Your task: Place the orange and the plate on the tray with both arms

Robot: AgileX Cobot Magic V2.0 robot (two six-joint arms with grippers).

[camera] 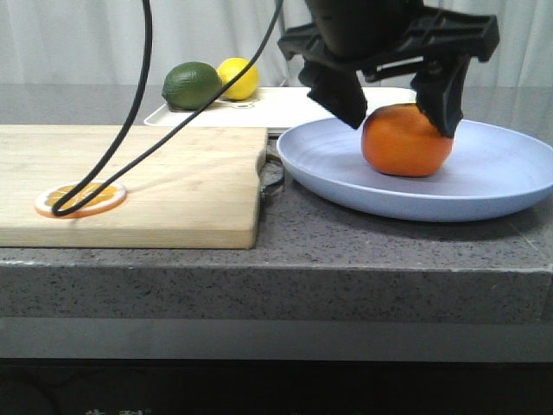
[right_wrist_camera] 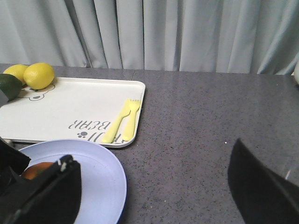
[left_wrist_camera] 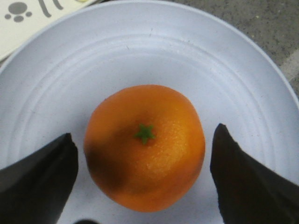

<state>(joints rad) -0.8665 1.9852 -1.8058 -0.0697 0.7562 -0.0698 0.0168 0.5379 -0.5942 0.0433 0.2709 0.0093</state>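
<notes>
**Left jaws straddle the orange on the plate**

The orange (camera: 406, 140) sits on the plate (camera: 484, 194), right of centre on the desk (camera: 285, 259). The left gripper (camera: 399, 108) hangs over it, jaws spread wide, gripping nothing. The tray (camera: 276, 108) lies at the plate's 11 o'clock. The right gripper (right_wrist_camera: 154, 186) hangs with jaws wide apart, empty.

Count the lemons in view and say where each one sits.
2, both at the tray's far corner beside a dark green fruit. The near lemon rests on the rim; the far lemon sits just behind it. The front view shows only one, so others could be hidden.
</notes>
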